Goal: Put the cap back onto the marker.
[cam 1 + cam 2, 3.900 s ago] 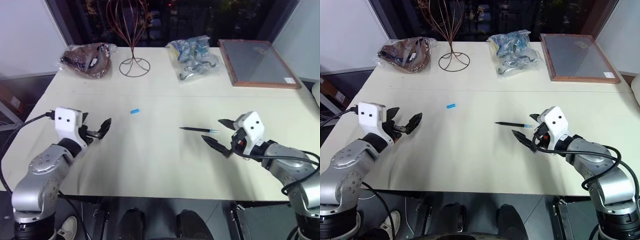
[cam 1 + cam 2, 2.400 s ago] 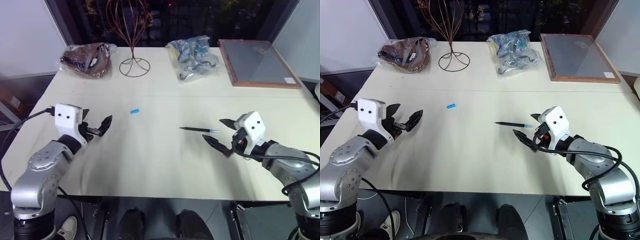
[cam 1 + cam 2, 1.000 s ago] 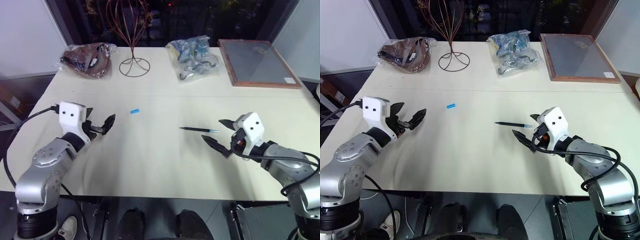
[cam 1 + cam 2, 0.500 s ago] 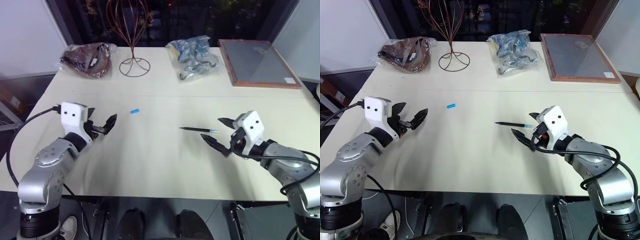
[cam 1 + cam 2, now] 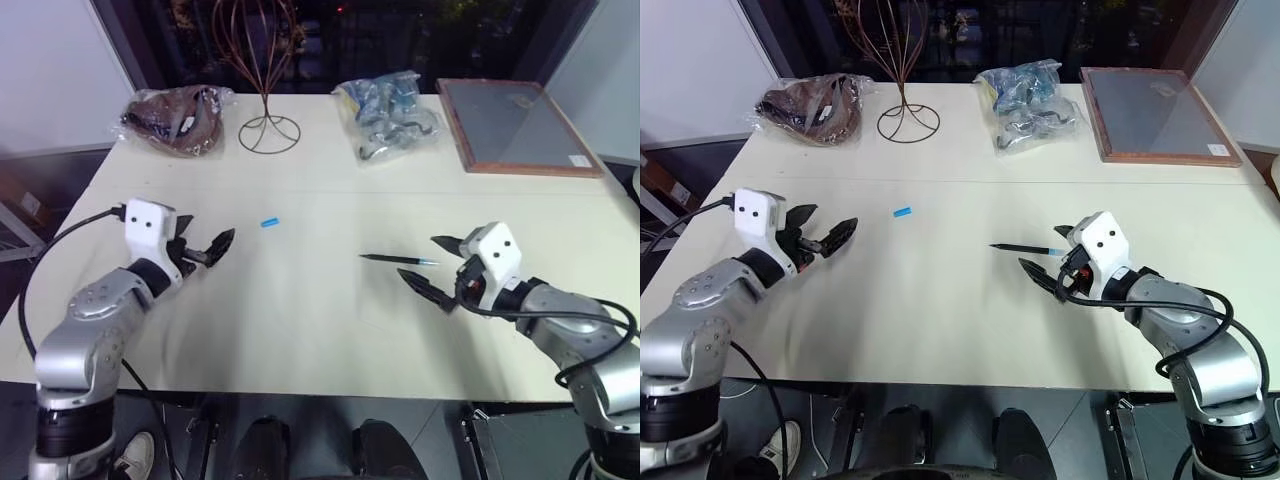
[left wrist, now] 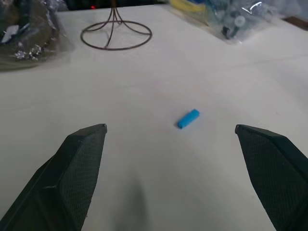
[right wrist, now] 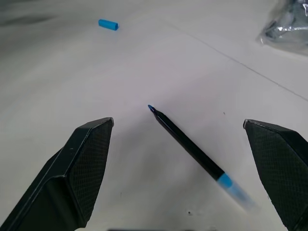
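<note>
2 plastic bags (image 5: 388, 116) (image 5: 175, 118) at the table's (image 5: 320, 330) far edge hold jumbled items

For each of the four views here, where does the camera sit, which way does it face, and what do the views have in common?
Left eye view: on the head, facing forward and down over the table; shows the left gripper and right gripper, both open.
Right eye view: the other eye of that camera, the same scene.
Left wrist view: along the left gripper's fingers, facing the cap.
Right wrist view: along the right gripper's fingers, facing the marker.
Shared: the cap shows in all four, the marker in both eye views too.
</note>
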Robot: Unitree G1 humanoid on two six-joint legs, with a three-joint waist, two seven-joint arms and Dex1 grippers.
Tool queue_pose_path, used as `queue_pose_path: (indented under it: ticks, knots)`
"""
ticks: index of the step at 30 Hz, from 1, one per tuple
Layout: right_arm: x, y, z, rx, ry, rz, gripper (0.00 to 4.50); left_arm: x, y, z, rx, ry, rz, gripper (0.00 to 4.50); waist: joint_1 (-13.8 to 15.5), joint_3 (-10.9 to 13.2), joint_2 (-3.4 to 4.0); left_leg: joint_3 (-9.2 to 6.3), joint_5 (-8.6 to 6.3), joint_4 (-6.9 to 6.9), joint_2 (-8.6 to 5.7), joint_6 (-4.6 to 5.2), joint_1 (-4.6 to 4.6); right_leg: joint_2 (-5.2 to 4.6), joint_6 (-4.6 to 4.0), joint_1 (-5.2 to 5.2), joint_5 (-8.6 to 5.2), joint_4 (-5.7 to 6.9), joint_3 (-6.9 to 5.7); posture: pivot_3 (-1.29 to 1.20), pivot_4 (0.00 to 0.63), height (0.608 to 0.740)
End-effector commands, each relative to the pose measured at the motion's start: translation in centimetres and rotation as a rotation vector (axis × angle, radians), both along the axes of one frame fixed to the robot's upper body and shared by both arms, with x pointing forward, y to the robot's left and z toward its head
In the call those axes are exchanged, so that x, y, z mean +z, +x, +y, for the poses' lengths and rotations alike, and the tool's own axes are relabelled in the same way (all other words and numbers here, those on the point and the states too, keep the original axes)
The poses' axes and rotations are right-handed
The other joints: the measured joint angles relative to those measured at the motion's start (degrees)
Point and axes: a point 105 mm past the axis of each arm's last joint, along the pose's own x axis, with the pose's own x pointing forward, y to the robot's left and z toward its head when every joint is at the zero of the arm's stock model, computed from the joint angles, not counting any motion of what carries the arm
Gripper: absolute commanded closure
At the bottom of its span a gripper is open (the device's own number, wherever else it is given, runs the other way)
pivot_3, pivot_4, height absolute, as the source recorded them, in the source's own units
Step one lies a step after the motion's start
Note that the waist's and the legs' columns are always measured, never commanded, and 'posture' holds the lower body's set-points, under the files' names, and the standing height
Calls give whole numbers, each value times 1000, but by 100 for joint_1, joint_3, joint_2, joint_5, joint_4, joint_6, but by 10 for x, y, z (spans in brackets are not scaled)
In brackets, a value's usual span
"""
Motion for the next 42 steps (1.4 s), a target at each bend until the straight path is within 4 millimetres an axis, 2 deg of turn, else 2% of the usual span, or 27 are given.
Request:
queue_pose_path:
  ticks: [1, 5, 9, 16, 25, 33, 42]
  knots:
    - [10, 0, 6, 6, 7, -61, 0, 2, 15, 1, -44, 34, -21, 20, 4, 1, -2, 0, 0, 0, -1, 0, 0, 0, 0, -1, 0, 0, 0, 0, 150, 740]
    - [12, 0, 8, -19, 28, -81, 0, -11, 37, -1, -110, 59, 12, 20, -3, 2, -3, 0, 0, 0, -6, 0, 0, 1, 0, -2, 0, 1, -2, 0, 150, 740]
    - [11, -4, 13, -37, 44, -90, 0, -15, 61, -4, -174, 70, 5, 20, -1, 4, -6, 1, 0, -1, -13, 0, -1, 2, 0, -9, 0, 3, -5, 0, 150, 740]
    - [13, -10, 7, -117, 64, -113, 0, -22, 85, -9, -272, 98, -7, 20, -18, 7, -12, 2, 0, -2, -19, 0, -1, 3, 0, -12, 0, 6, -8, 0, 150, 740]
    - [12, -19, 6, -180, 73, -125, 0, -38, 96, -21, -368, 182, 21, 20, -23, 9, -16, 2, 0, -2, -23, 0, -2, 2, 0, -15, 0, 9, -11, 0, 150, 740]
    - [13, -25, 2, -233, 81, -140, 0, -43, 102, -40, -402, 263, 19, 20, -27, 10, -17, 1, 0, -1, -26, 0, -3, 1, 0, -17, 0, 12, -13, 0, 150, 740]
    - [13, -32, 1, -250, 80, -135, 0, -48, 108, -46, -374, 332, 31, 20, -25, 10, -17, 1, 0, -1, -27, 0, -3, 0, 0, -20, 0, 18, -14, 0, 150, 740]
